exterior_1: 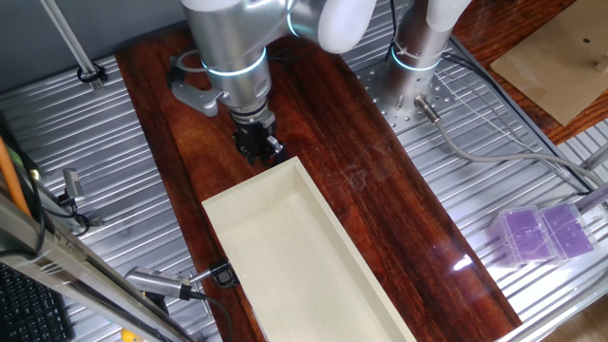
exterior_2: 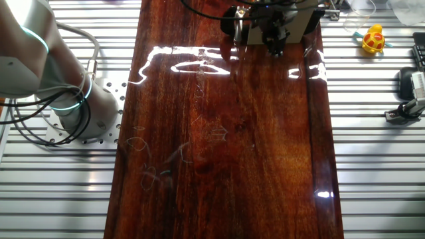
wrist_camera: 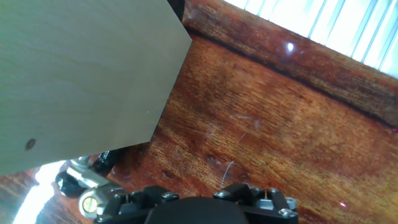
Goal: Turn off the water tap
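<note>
The tap shows as a grey metal fitting (exterior_1: 190, 90) on the wooden table beside the cream box. In the hand view its silver end with a brass screw (wrist_camera: 87, 201) sits at the lower left, next to a black clamp part. My gripper (exterior_1: 259, 152) hangs low over the table, just off the far end of a cream box and to the right of the tap, not touching it. In the other fixed view the gripper (exterior_2: 275, 50) tapers to a single dark tip and looks empty. The hand view shows parts of the gripper's spread fingers at the bottom edge.
A long open cream box (exterior_1: 313, 190) lies along the table; its plywood end wall (wrist_camera: 81, 74) fills the hand view's upper left. A black clamp (exterior_1: 223, 275) grips the box's near side. A purple plastic case (exterior_1: 541, 233) and the arm base (exterior_2: 73, 106) sit off the wood.
</note>
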You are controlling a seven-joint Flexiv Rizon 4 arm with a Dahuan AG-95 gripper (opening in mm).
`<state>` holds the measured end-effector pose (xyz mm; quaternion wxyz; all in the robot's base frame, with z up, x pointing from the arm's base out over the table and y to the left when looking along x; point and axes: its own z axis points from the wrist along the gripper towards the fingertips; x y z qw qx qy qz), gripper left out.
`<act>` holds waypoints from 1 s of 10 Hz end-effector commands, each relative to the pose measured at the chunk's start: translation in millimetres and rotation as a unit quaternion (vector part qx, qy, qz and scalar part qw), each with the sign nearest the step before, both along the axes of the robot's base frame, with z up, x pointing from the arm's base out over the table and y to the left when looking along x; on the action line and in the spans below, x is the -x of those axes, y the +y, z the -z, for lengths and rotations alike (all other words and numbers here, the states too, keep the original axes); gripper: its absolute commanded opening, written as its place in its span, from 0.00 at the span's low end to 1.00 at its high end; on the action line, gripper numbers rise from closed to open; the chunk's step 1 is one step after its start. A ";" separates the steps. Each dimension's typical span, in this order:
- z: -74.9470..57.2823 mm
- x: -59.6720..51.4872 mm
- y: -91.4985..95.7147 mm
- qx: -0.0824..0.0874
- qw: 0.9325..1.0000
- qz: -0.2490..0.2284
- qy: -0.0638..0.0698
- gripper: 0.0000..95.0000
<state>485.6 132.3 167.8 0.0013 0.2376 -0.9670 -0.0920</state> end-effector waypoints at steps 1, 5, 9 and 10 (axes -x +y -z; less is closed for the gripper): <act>-6.8 5.3 -10.1 -0.003 1.000 -0.006 0.005 0.20; -11.1 8.5 -14.6 -0.010 1.000 -0.008 0.022 0.00; -6.7 10.4 -23.4 -0.004 1.000 -0.006 0.025 0.00; -1.5 10.8 -30.5 -0.004 1.000 -0.011 0.023 0.00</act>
